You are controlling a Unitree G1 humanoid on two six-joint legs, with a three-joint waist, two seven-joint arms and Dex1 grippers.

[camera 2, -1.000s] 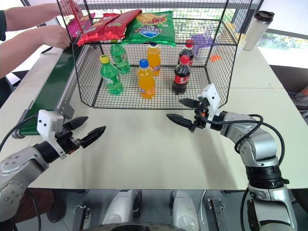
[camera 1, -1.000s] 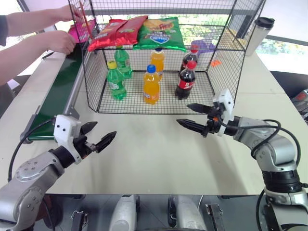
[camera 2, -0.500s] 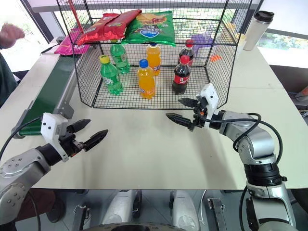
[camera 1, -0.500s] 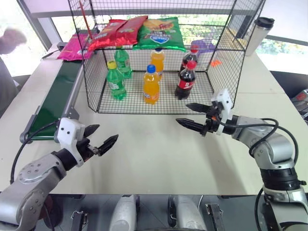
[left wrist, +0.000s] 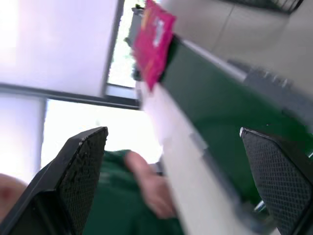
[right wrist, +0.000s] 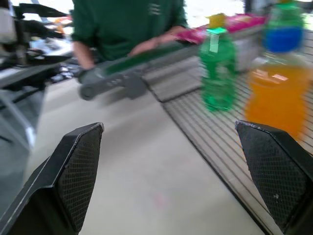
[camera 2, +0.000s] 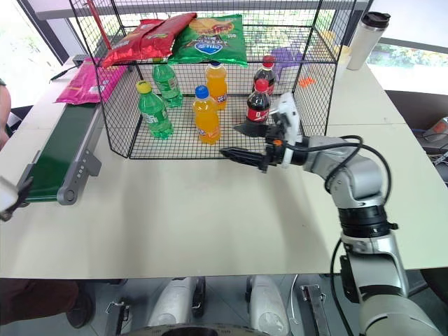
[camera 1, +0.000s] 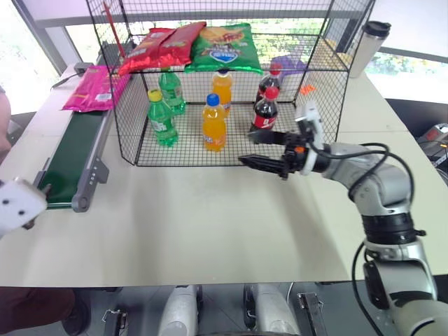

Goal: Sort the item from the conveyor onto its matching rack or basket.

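Magenta-pink crisp bag point(camera 1: 96, 87) lies flat on the far end of the green conveyor point(camera 1: 70, 159), just beside the black wire rack point(camera 1: 318, 91). Right gripper point(camera 1: 256, 149) hangs at the rack's front, fingers spread wide, empty. Left gripper point(left wrist: 171, 181) faces the belt, fingers wide apart, empty.

I count one magenta crisp bag point(camera 1: 94, 87) on the one conveyor point(camera 1: 70, 159). One wire rack point(camera 1: 231, 84) holds two red crisp bags point(camera 1: 155, 47) and one green crisp bag point(camera 1: 224, 47) on its shelf; below stand two green bottles point(camera 1: 160, 117), two orange bottles point(camera 1: 213, 123) and two cola bottles point(camera 1: 264, 110). One tumbler point(camera 1: 366, 46) stands on the tabletop point(camera 1: 210, 224).
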